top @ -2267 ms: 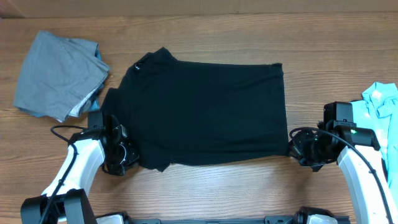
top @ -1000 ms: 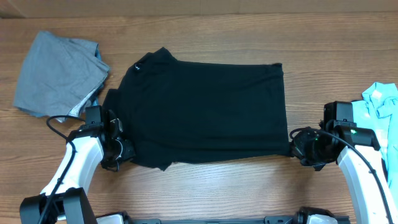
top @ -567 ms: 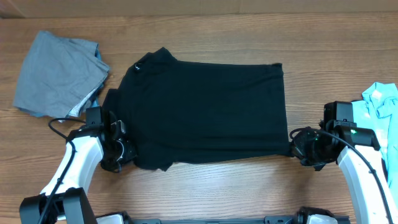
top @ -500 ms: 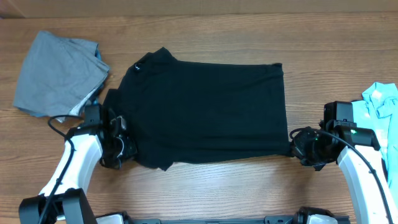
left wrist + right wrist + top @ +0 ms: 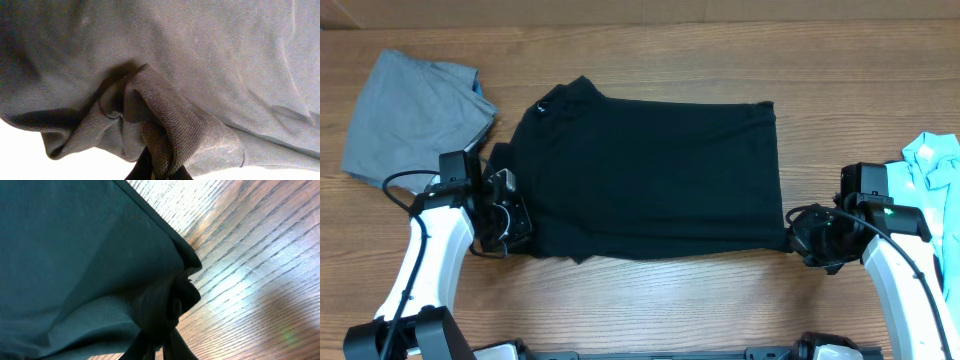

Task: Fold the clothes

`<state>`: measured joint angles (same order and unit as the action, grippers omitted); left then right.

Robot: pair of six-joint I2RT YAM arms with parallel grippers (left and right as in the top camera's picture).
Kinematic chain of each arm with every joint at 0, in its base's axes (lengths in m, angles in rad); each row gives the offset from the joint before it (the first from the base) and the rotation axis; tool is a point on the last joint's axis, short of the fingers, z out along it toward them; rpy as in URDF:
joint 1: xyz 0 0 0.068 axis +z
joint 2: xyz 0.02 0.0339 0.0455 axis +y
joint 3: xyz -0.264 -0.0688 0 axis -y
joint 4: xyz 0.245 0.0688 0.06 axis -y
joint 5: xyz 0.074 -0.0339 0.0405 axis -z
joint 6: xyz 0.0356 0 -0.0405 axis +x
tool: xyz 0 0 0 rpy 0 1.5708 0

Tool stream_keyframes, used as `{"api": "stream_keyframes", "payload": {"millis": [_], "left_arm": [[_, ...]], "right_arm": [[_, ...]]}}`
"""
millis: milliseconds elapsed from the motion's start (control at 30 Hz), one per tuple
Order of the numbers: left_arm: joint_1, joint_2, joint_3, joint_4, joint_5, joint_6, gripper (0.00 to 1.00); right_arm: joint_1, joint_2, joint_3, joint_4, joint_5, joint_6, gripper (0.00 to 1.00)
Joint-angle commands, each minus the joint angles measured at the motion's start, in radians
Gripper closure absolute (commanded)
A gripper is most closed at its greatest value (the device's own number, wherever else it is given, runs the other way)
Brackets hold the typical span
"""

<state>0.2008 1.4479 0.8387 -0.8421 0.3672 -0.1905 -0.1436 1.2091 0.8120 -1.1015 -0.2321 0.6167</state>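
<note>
Left pincer (image 5: 516,216) and right pincer (image 5: 798,240) each pinch a shirt (image 5: 650,180) corner; the fold looks ready to start, likely needing both lifted together over the cloth ahead.

The black shirt (image 5: 200,60) fills nearly the whole view, its cloth gathered into a raised, wrinkled fold pinched tight in the left gripper (image 5: 159,172) at the bottom edge.
</note>
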Motion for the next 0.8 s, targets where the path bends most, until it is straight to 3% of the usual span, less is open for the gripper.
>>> {"api": "stream_keyframes", "payload": {"millis": [0, 133, 300, 767], "left_arm": [[0.027, 0.003, 0.034, -0.011, 0.019, 0.04, 0.96], [0.061, -0.004, 0.086, -0.045, 0.074, 0.092, 0.96], [0.061, -0.004, 0.163, -0.063, 0.163, 0.117, 0.96], [0.062, -0.004, 0.192, 0.073, 0.093, 0.122, 0.96]], "right_arm": [[-0.003, -0.008, 0.017, 0.001, 0.042, -0.023, 0.92], [-0.003, -0.008, 0.036, 0.001, 0.029, -0.12, 0.95], [-0.003, -0.008, 0.081, 0.015, -0.003, -0.127, 0.96], [-0.003, 0.05, 0.079, 0.146, -0.07, -0.084, 0.96]]}}
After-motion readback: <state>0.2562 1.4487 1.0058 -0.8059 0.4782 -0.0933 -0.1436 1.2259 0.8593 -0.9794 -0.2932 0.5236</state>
